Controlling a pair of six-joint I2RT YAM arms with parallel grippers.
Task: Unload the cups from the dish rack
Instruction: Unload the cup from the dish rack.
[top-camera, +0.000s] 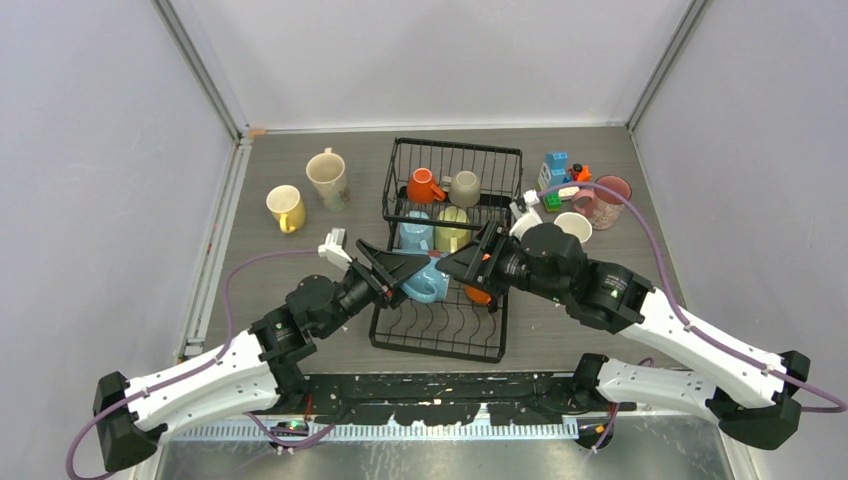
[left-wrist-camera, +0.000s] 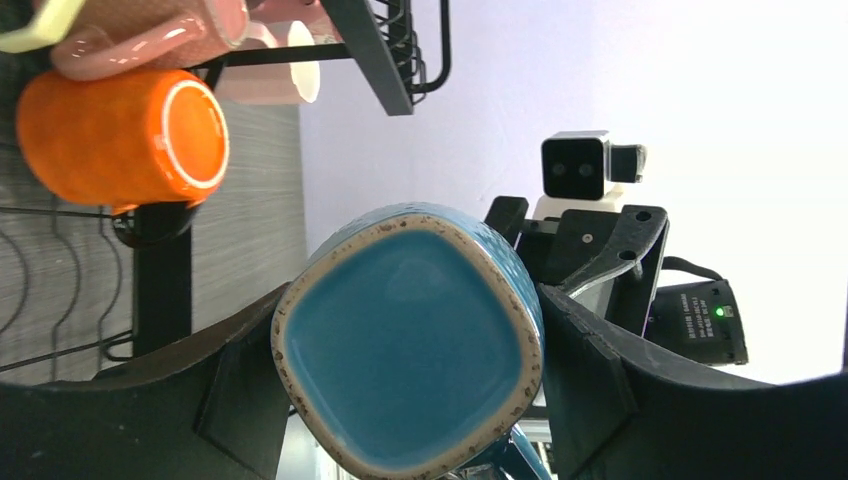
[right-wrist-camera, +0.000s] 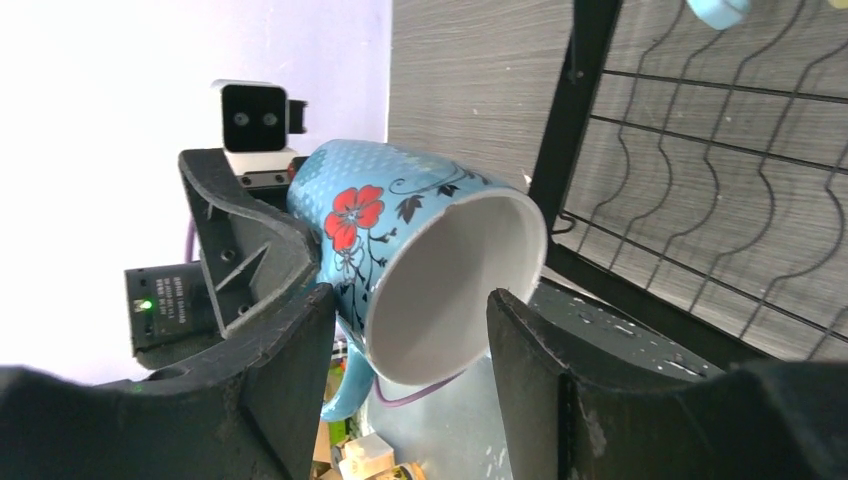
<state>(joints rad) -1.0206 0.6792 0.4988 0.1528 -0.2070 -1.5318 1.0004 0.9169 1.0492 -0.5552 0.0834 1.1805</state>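
A blue mug with a red flower (top-camera: 425, 285) hangs sideways in the air over the flat tray of the black wire dish rack (top-camera: 455, 150). My left gripper (top-camera: 405, 272) is shut on its base end; the left wrist view shows the blue bottom (left-wrist-camera: 405, 330) between the fingers. My right gripper (top-camera: 462, 265) is open, its fingers straddling the mug's white mouth (right-wrist-camera: 450, 290) with gaps. An orange (top-camera: 424, 186) and a grey-beige (top-camera: 465, 187) mug sit in the basket, a light blue and a pale green mug on the tray. Another orange mug (top-camera: 478, 294) lies under my right gripper.
A yellow mug (top-camera: 285, 207) and a cream mug (top-camera: 327, 178) stand on the table left of the rack. A pink mug (top-camera: 605, 200), a white mug (top-camera: 573, 227) and a toy-block figure (top-camera: 558, 175) stand to its right. Walls enclose the table on three sides.
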